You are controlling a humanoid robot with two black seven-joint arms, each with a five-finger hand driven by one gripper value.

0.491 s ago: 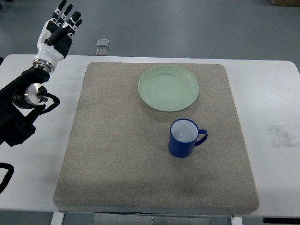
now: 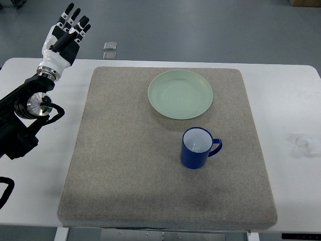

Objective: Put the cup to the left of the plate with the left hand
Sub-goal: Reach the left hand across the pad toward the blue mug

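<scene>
Cup [image 2: 198, 147] stands upright on the mat [image 2: 125, 165], below and slightly right of the plate [image 2: 180, 94], handle turned right. Rigid, likely smooth-glazed and breakable; grasp round the body. Left hand [image 2: 62, 40] hovers well left of the plate, fingers extended, empty.

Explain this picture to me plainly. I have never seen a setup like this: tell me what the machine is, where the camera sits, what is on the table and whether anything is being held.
The one camera looks steeply down from the robot's own side. The black arm entering from the picture's left belongs to a two-armed humanoid; it ends in a white and black left hand with its fingers spread, raised over the table's far left corner and holding nothing. The right arm is out of view. A white table carries a grey mat. On the mat lie a pale green plate, empty, and nearer the camera a blue cup, upright, its handle pointing to the picture's right. The cup stands untouched.
</scene>
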